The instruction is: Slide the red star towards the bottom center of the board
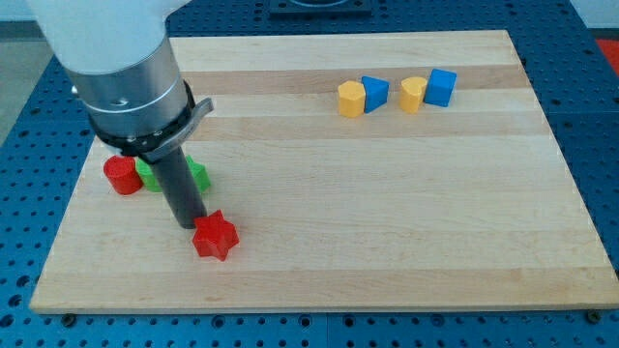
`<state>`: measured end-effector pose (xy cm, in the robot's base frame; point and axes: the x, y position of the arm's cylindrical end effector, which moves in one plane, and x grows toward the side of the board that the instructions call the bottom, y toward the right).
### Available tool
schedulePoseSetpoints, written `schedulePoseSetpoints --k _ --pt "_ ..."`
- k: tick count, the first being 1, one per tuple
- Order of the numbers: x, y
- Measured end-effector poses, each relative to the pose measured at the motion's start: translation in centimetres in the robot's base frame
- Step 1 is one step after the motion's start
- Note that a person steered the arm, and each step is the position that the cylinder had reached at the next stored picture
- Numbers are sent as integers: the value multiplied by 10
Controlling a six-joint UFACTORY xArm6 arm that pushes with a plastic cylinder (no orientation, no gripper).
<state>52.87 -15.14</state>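
The red star (215,236) lies on the wooden board (387,213) at the view's lower left. My tip (190,223) is at the end of the dark rod, touching or just off the star's upper left side. The arm's grey and white body hangs over the board's upper left corner and hides what lies under it.
A red cylinder (122,175) and two green blocks (197,174) sit by the left edge, partly hidden behind the rod. At the view's top right stand a yellow block (351,99), a blue block (375,92), another yellow block (413,94) and a blue cube (441,87).
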Motion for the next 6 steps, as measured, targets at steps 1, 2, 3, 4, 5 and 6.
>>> schedulePoseSetpoints --k 1,2,3,4,5,6 --pt "0 -26" --pt "15 -32" --pt "20 12" --pt "20 71" --pt "20 63" --pt "19 58"
